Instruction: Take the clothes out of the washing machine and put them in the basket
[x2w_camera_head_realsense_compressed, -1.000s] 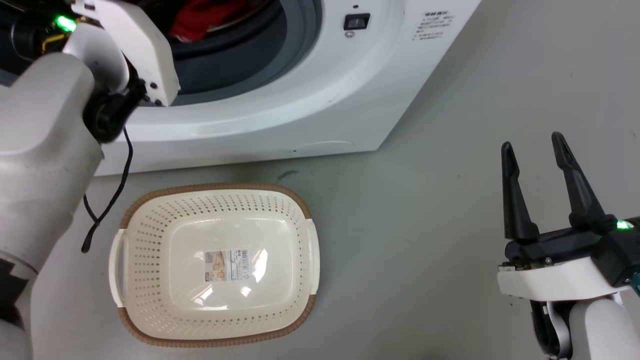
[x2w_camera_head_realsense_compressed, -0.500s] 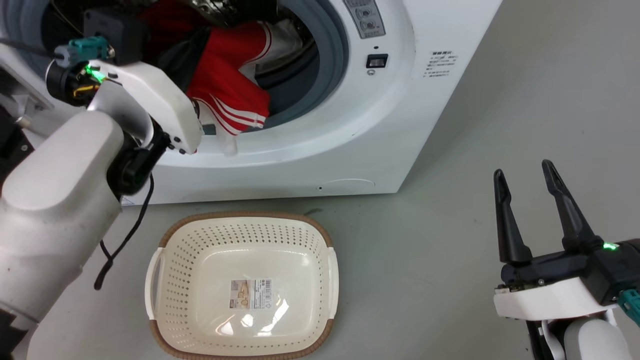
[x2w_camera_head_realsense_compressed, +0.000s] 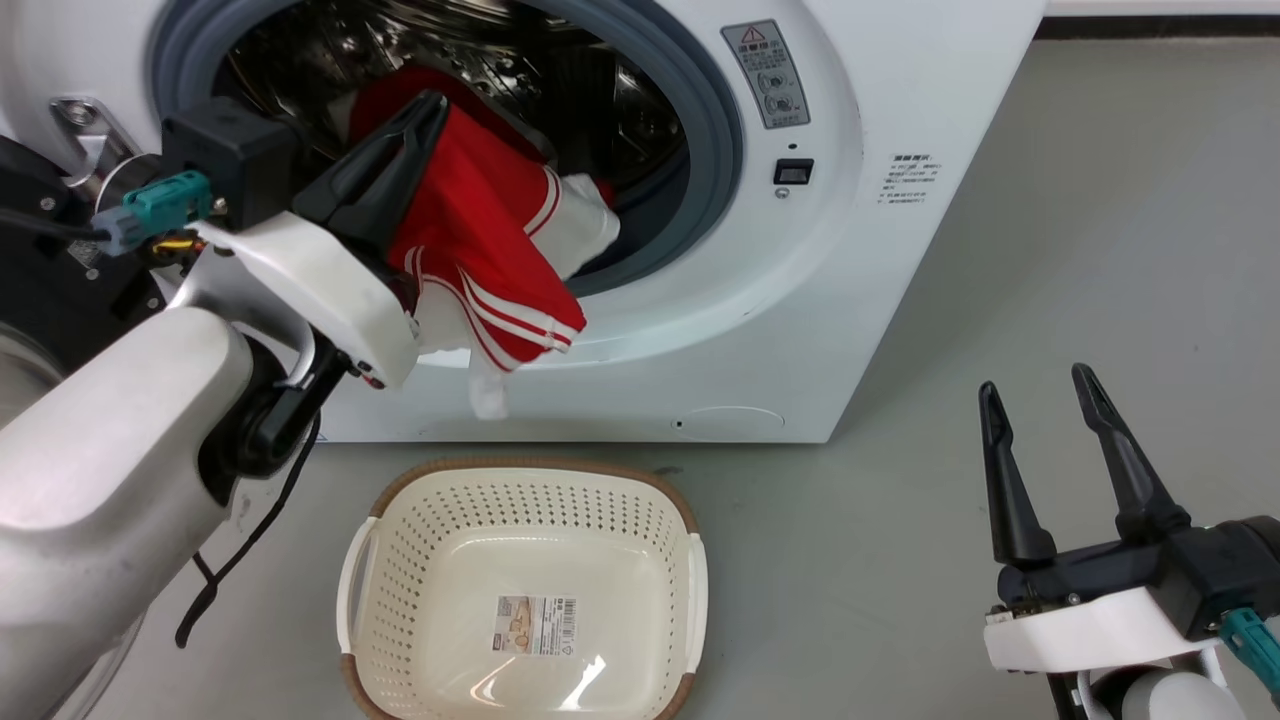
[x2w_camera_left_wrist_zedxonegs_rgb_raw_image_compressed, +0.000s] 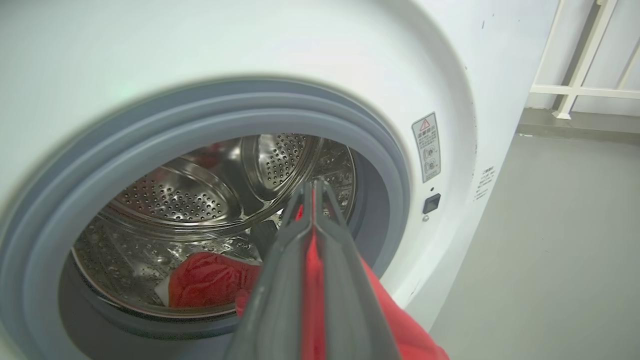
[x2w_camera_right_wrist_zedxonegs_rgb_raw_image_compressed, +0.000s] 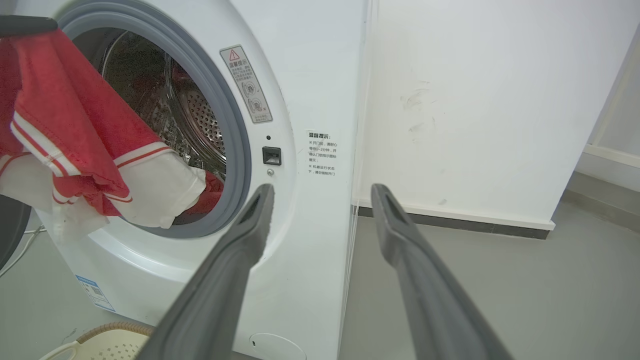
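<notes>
My left gripper (x2w_camera_head_realsense_compressed: 432, 108) is shut on a red garment with white stripes and white panels (x2w_camera_head_realsense_compressed: 485, 240), which hangs out over the grey seal of the white washing machine (x2w_camera_head_realsense_compressed: 900, 80). In the left wrist view its fingers (x2w_camera_left_wrist_zedxonegs_rgb_raw_image_compressed: 280, 260) pinch red cloth, and a second red garment (x2w_camera_left_wrist_zedxonegs_rgb_raw_image_compressed: 205, 285) lies low in the steel drum (x2w_camera_left_wrist_zedxonegs_rgb_raw_image_compressed: 190, 195). The cream basket (x2w_camera_head_realsense_compressed: 400, 530) with brown trim stands on the floor below the opening, nothing in it but a label. My right gripper (x2w_camera_head_realsense_compressed: 1035, 390) is open at the lower right, holding nothing. The striped garment (x2w_camera_right_wrist_zedxonegs_rgb_raw_image_compressed: 75, 145) also appears in the right wrist view.
A black cable (x2w_camera_head_realsense_compressed: 250, 530) dangles from my left arm near the basket's left handle. The dark-rimmed door (x2w_camera_head_realsense_compressed: 40, 290) stands open at the far left. Grey floor (x2w_camera_head_realsense_compressed: 1100, 250) stretches to the machine's right; a white wall (x2w_camera_right_wrist_zedxonegs_rgb_raw_image_compressed: 475, 100) stands beside the machine.
The head camera has tilted up, showing more of the drum. My left gripper has drawn the striped garment further out of the opening; it now hangs over the seal. The right gripper stays open.
</notes>
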